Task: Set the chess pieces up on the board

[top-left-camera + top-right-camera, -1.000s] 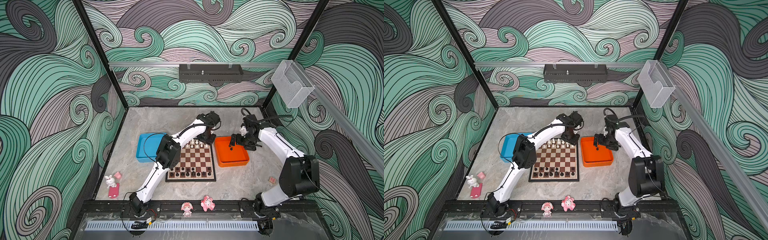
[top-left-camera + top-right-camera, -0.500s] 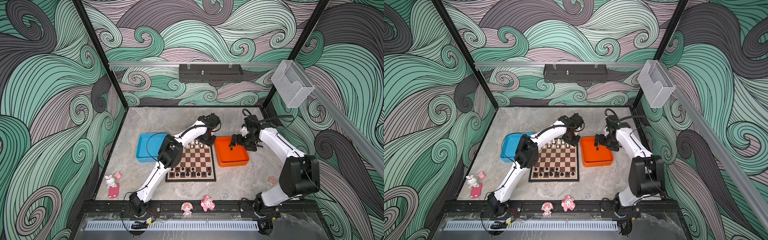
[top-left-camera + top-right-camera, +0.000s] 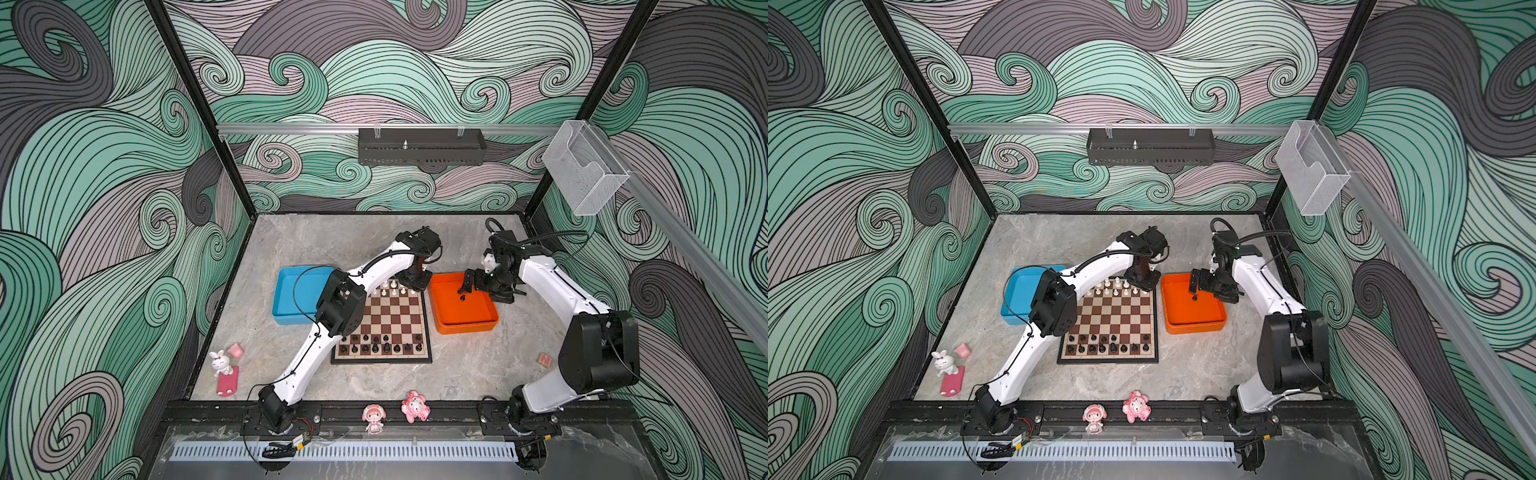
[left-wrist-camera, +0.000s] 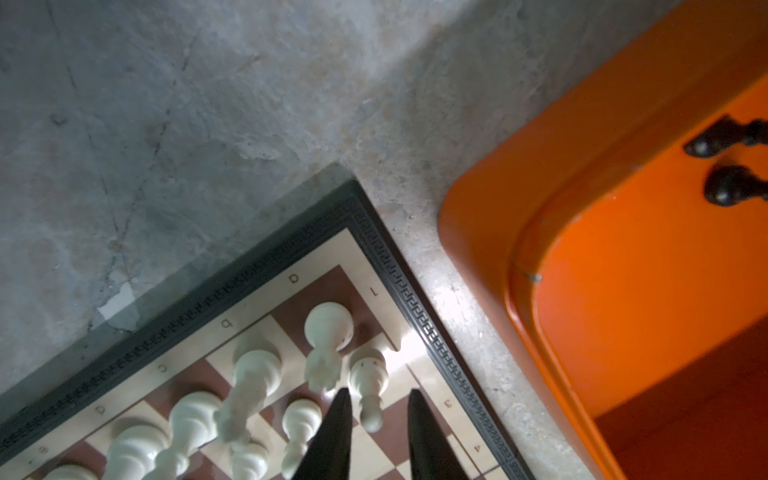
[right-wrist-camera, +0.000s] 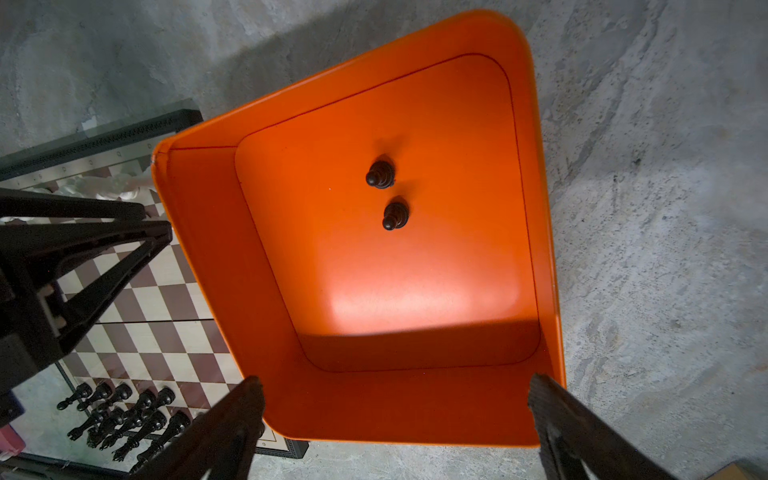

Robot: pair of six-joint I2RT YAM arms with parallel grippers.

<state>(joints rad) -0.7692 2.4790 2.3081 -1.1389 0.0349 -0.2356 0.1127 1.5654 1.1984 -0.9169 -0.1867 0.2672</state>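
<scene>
Blue plastic rectangular tray (image 3: 291, 299) sits at the left of the grey stone-look surface (image 3: 332, 241), just beside the square brown-and-cream chessboard (image 3: 392, 320). White chess pieces (image 3: 392, 287) stand in the far rows of the chessboard and black chess pieces (image 3: 380, 345) line its near two.

At the chessboard's far right corner the left pincer (image 4: 379, 395) points down. Its black tips stand a narrow gap apart on either side of one white pawn (image 4: 368, 374) on the edge file. A sliver of chessboard shows between the pawn and one tip, so no grip is evident.

Close by on the right lies the orange plastic rectangular tray (image 5: 208, 249), holding two black pawns (image 5: 379, 174) near each other. The right pincer (image 5: 397, 382) hangs above the tray, jaws spread wide and empty. The pawns lie below it, well clear of its tips.
</scene>
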